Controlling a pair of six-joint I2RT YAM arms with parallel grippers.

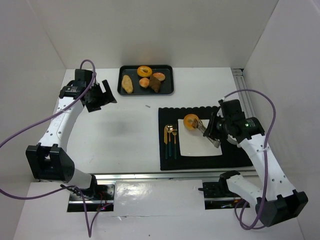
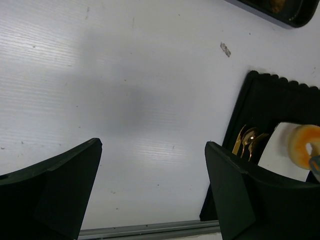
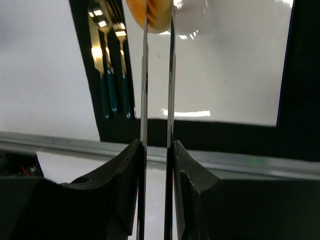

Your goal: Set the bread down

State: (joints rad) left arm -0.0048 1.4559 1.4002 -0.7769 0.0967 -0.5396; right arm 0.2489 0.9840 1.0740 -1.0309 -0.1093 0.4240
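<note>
Right wrist view cuts off the bread (image 3: 158, 17), clamped by tongs in the right hand (image 3: 159, 4).

1. Robotics lab test booth: plain white panels (image 1: 165, 30) enclose a white worktop (image 1: 125, 135) on the left, far and right sides.
2. Aluminium rail (image 1: 140, 176) along near edge; loose purple cables (image 1: 274, 114).
3. Staged place setting: black mat (image 1: 167, 162), gold cutlery (image 1: 171, 140).

R wrist cam: donut (image 3: 159, 15) cut off at top, the tongs' arms (image 3: 145, 75) hide strips of it. L wrist cam: tray (image 2: 300, 19) mostly off-frame; scrap (image 2: 225, 49) near far edge too tiny to ID.
</note>
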